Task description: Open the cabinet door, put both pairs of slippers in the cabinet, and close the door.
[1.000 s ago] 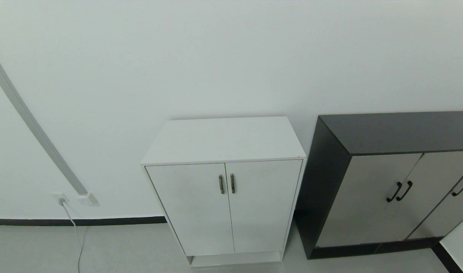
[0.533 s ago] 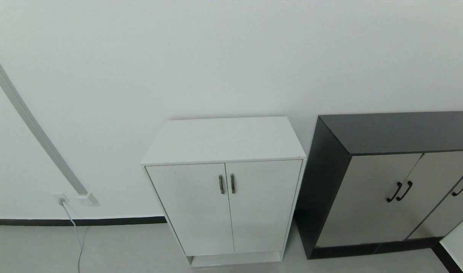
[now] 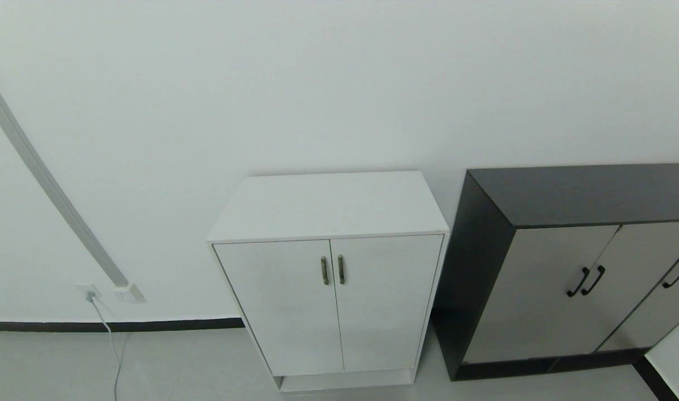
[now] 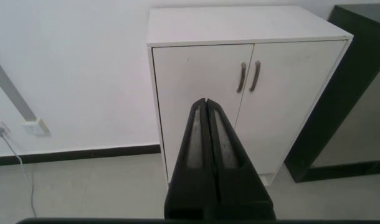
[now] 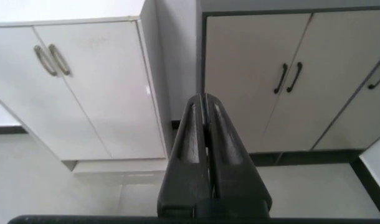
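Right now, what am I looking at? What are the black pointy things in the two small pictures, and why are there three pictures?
This is a robot with two arms. The big picture comes from a camera on its head, looking down at a white cabinet with both doors shut and two handles in the middle. Beside it, on the robot's right, stands a black cabinet, also shut. The two small pictures come from cameras on the robot's wrists. The black pointy thing in each is that arm's pincer: the left gripper and the right gripper. Both are pinched shut with nothing in them, held in the air in front of the cabinets.
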Available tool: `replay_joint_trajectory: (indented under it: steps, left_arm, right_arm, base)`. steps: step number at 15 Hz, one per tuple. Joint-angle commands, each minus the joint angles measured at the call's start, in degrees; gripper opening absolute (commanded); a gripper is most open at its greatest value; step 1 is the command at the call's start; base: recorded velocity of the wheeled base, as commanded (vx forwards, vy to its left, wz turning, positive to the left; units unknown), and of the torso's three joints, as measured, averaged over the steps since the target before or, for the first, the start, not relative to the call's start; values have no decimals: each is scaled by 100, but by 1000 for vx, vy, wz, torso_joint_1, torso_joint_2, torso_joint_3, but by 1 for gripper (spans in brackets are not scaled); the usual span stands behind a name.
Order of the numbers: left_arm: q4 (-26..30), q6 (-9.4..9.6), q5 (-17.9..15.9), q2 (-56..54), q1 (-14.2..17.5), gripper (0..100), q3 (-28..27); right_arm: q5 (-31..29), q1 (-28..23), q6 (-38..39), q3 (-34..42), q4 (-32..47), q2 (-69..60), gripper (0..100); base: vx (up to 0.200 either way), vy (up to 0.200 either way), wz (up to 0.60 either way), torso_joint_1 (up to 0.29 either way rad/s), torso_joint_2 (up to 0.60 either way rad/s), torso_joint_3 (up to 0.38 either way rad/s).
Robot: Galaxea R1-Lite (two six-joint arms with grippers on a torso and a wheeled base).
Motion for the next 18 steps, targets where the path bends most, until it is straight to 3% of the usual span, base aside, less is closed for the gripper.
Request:
replay_joint_trajectory:
  steps: [1,9,18]
  left_arm:
    - [0,2,5,7,0,0,0]
    - [0,2,-4,7,0,0,0]
    - [0,11,5,7,0,0,0]
  right_arm:
    - [-2,-85,0,0,-1,-110,0]
    - [-415,-173,483,0,-53,-383,0]
    - [-397,-173,466,0,-53,-383,0]
  base:
    - [0,0,0,0,0,0]
    - [0,0,0,0,0,0]
    - [0,0,0,0,0,0]
